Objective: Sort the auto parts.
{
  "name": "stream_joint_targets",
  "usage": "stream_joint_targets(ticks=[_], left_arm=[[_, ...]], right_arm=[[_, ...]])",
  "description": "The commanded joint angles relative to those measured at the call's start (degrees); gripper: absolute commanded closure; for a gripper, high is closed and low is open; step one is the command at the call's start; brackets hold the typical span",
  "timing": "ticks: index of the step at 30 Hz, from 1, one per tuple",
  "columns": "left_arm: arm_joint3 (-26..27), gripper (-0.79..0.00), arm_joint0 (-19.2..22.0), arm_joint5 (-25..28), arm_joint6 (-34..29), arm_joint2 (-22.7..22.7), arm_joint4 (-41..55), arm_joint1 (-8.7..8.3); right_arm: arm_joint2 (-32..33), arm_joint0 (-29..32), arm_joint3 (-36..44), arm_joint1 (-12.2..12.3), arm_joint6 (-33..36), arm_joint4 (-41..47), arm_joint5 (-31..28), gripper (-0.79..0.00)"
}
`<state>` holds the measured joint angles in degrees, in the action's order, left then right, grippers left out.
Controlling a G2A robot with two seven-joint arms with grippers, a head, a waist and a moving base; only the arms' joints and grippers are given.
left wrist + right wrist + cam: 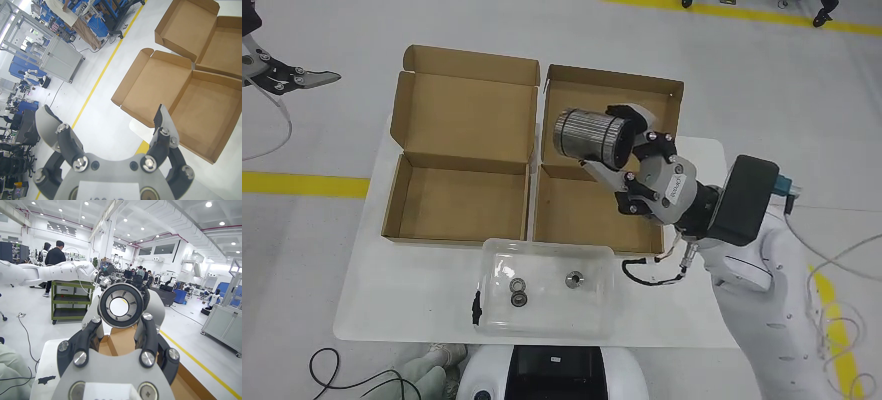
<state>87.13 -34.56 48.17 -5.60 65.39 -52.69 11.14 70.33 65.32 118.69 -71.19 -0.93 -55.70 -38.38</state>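
My right gripper point(627, 150) is shut on a ribbed metal cylinder point(584, 137) and holds it in the air above the right cardboard box point(592, 215). From the right wrist the cylinder point(121, 306) shows end-on as a hollow ring between the fingers. The left cardboard box point(452, 205) sits beside the right one with its lid open. A clear plastic bin point(547, 290) at the table's front holds two small round parts point(519, 291) and a third small metal part point(574, 280). My left gripper point(103, 117) stands open over the floor, off the table's far left, also seen in the top view point(287, 78).
The white table point(392, 300) carries both boxes and the bin. From the left wrist, both boxes point(198, 117) appear with nothing in them. A yellow floor line point(302, 184) runs left of the table. Cables lie on the floor near the front left corner.
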Motion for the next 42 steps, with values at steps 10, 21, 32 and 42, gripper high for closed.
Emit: stream_joint_targets(ticks=[10, 21, 32, 42], left_arm=[[0.0, -0.785, 0.0, 0.0, 0.0, 0.0, 0.0, 0.00], [0.0, -0.785, 0.0, 0.0, 0.0, 0.0, 0.0, 0.00], [0.0, -0.785, 0.0, 0.0, 0.0, 0.0, 0.0, 0.00], [0.0, -0.785, 0.0, 0.0, 0.0, 0.0, 0.0, 0.00]], right_arm=[[-0.8, 1.8, -1.5, 0.2, 3.2, -3.2, 2.7, 0.000], [-4.1, 2.6, -11.9, -0.1, 1.1, -5.9, 4.4, 0.000], [-7.8, 1.1, -22.0, -0.6, 5.6, -7.0, 5.0, 0.000], [-12.8, -6.3, -34.4, -2.0, 15.6, -5.6, 8.4, 0.000]])
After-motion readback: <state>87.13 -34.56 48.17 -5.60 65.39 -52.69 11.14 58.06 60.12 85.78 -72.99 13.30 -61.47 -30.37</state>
